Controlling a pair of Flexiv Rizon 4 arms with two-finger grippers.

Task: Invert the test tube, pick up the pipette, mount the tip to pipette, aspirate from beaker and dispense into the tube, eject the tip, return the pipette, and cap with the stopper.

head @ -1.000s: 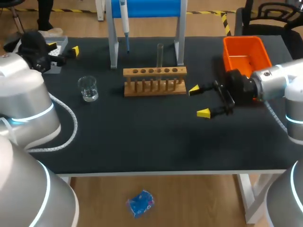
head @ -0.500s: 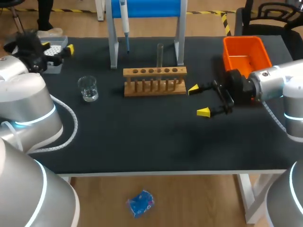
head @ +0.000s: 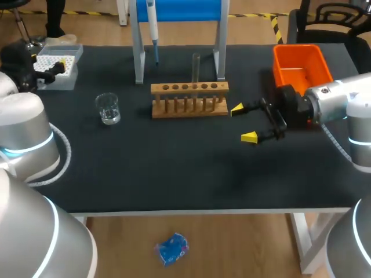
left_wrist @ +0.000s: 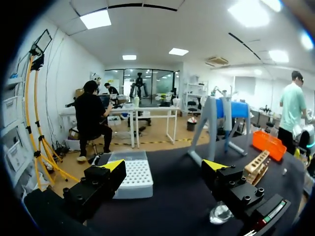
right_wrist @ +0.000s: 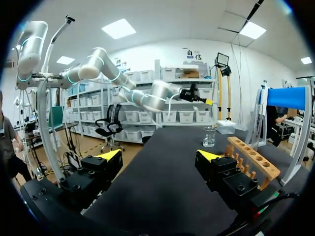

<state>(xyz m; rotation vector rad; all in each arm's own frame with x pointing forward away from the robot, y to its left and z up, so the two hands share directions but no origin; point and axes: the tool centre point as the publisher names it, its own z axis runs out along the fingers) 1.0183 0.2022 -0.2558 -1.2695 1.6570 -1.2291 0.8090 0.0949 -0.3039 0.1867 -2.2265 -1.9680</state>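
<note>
A clear test tube [head: 196,68] stands upright in the wooden rack [head: 189,99] at the table's middle back. The pipette [head: 152,23] hangs on the blue stand [head: 139,52] behind the rack. A glass beaker [head: 108,108] sits left of the rack. My left gripper [left_wrist: 165,167] is open at the far left, just short of the white tip box [left_wrist: 130,174], with nothing between its fingers. My right gripper [head: 243,123] is open and empty right of the rack, its yellow tips pointing towards it. In the right wrist view the rack [right_wrist: 251,160] lies beside the right finger.
An orange bin [head: 301,65] stands at the back right, just behind my right wrist. The tip box [head: 55,66] sits at the back left corner. Dark table surface [head: 174,168] stretches in front of the rack and beaker.
My left gripper has swung left, from beside the tip box to the table's left edge. The right arm has not moved.
</note>
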